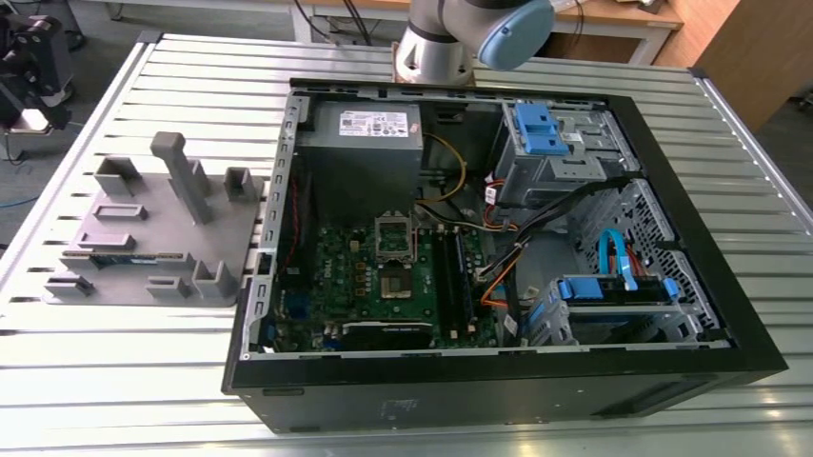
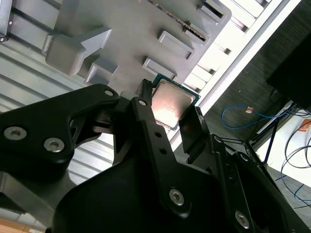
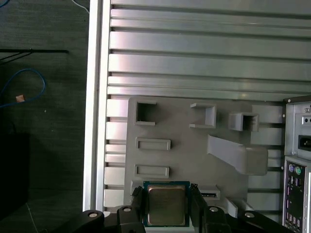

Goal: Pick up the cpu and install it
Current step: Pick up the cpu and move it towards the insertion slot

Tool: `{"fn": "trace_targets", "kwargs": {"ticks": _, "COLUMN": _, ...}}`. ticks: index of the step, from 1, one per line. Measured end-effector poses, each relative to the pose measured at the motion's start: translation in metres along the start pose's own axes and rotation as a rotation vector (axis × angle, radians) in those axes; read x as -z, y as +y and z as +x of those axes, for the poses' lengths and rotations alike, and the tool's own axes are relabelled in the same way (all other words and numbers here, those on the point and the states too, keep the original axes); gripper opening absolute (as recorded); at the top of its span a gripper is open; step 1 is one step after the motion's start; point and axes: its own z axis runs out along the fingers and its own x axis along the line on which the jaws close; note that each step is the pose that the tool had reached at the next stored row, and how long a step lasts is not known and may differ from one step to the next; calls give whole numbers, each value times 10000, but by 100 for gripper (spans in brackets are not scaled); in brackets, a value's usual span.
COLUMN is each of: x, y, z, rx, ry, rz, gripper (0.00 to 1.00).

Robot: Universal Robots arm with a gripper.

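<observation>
Slatted metal table, grey tray, cpu tight in the pincer

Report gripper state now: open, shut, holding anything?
Gripper: shut on the cpu, which sits clamped between its fingers in both wrist views.

The cpu, a small flat square chip with a shiny silver metal top and a thin dark green rim, sits clamped on two opposite edges between the black fingers of the gripper. In the second wrist view the cpu has its metal face up, catching a pinkish glare. It looks lifted clear of the grey moulded tray, over that tray's edge, though the gap is hard to judge.
</observation>
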Motion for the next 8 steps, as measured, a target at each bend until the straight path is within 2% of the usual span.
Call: {"fn": "trace_targets", "kwargs": {"ticks": 8, "x": 15, "y": 0, "z": 0, "rx": 0, "ry": -2, "rz": -1, "gripper": 47}}
